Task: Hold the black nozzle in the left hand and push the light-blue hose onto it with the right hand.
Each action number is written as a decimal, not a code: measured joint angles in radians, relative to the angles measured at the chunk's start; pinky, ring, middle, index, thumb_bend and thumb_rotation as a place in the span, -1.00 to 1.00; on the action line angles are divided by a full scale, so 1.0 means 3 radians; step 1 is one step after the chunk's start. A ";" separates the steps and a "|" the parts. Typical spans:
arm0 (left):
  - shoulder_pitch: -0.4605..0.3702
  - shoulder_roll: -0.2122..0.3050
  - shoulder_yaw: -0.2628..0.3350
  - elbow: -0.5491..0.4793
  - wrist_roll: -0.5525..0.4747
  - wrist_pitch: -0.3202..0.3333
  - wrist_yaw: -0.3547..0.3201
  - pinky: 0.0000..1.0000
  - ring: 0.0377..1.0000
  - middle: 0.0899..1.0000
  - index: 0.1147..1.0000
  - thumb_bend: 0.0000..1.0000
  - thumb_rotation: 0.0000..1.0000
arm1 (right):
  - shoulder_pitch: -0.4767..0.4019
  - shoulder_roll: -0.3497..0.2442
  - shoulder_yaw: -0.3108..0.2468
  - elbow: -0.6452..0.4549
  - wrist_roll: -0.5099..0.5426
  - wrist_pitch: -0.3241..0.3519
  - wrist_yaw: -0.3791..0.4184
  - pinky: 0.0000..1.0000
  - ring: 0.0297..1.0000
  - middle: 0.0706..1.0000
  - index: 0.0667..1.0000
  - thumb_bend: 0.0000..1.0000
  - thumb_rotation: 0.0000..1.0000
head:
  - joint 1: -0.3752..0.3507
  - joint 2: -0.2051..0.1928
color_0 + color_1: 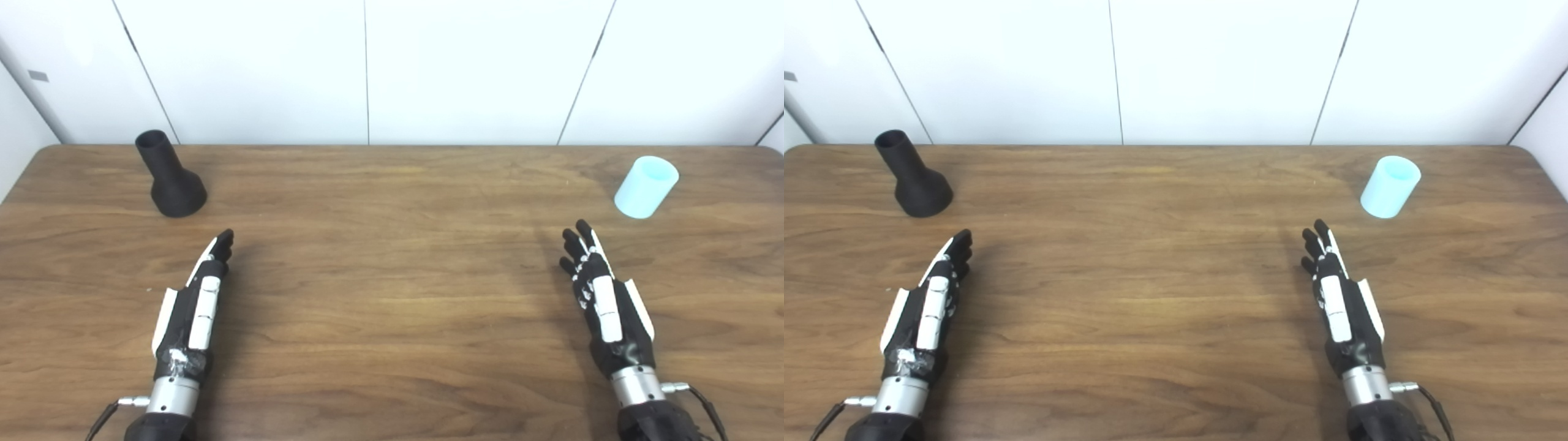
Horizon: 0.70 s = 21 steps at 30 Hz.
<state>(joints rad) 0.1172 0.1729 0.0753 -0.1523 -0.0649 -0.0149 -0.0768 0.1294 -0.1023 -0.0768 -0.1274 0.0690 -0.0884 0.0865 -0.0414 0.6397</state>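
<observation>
We see both forearms cut off by the bottom edge, just below the wrists. The table (392, 184) runs past the left, right and near edges. The left hand (193, 306) and right hand (603, 300) stand edge-on, so their palms stay hidden. A small grey mark (38, 75) on the far left wall is too small to tell.

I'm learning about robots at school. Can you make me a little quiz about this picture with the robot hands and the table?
1. True or false: the left hand is holding the black nozzle.
2. Which thing stands nearer the right hand? A) the black nozzle B) the light-blue hose
3. Fill in: both things stand on a wooden ____.

Key
1. False. It stands apart, beyond the fingertips.
2. B
3. table
</observation>
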 measured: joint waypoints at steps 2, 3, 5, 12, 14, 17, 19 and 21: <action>0.0000 0.0000 0.0000 0.0000 0.0000 0.0000 0.0000 1.00 0.97 0.93 0.86 -0.10 0.80 | 0.0000 0.0000 0.0000 0.0000 0.0002 -0.0001 0.0000 0.90 0.96 0.92 0.99 0.28 1.00 | 0.0000 0.0000; 0.0000 0.0000 -0.0001 0.0000 0.0000 0.0000 -0.0001 1.00 0.97 0.93 0.86 -0.11 0.81 | 0.0000 0.0000 0.0000 0.0001 0.0004 -0.0002 0.0001 0.91 0.96 0.92 0.99 0.27 1.00 | 0.0000 0.0000; 0.0000 0.0001 0.0000 0.0000 0.0000 0.0000 -0.0001 1.00 0.97 0.93 0.85 -0.12 0.79 | 0.0000 0.0000 0.0000 0.0001 0.0015 -0.0002 0.0001 0.91 0.95 0.92 0.98 0.28 1.00 | 0.0000 0.0005; 0.0000 0.0000 0.0001 0.0000 0.0000 0.0000 0.0000 1.00 0.97 0.92 0.84 -0.10 0.79 | -0.0001 -0.0001 0.0000 0.0001 0.0027 -0.0003 0.0004 0.90 0.95 0.92 0.98 0.29 1.00 | 0.0005 0.0005; 0.0000 0.0000 0.0001 0.0000 0.0000 0.0000 0.0000 1.00 0.97 0.93 0.85 -0.07 0.78 | 0.0000 -0.0001 0.0000 0.0001 0.0028 -0.0003 0.0004 0.90 0.95 0.92 0.98 0.29 1.00 | 0.0005 0.0010; 0.0000 0.0000 0.0001 0.0000 0.0000 -0.0002 -0.0002 1.00 0.97 0.93 0.85 -0.10 0.78 | 0.0000 -0.0001 0.0000 0.0001 0.0028 -0.0002 0.0004 0.90 0.96 0.92 0.98 0.30 1.00 | 0.0010 0.0005; 0.0000 0.0000 0.0001 0.0000 0.0000 -0.0002 -0.0002 1.00 0.96 0.92 0.84 -0.10 0.77 | 0.0000 -0.0001 0.0000 0.0001 0.0032 -0.0003 0.0005 0.91 0.96 0.92 0.99 0.29 1.00 | 0.0010 0.0010; 0.0000 -0.0001 0.0002 0.0000 -0.0001 -0.0001 -0.0001 1.00 0.96 0.92 0.84 -0.12 0.79 | 0.0000 -0.0001 0.0000 0.0001 0.0037 -0.0003 0.0006 0.92 0.96 0.92 0.99 0.29 1.00 | 0.0010 0.0010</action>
<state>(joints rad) 0.1173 0.1727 0.0758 -0.1523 -0.0653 -0.0153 -0.0771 0.1293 -0.1027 -0.0768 -0.1270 0.0800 -0.0892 0.0883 -0.0383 0.6427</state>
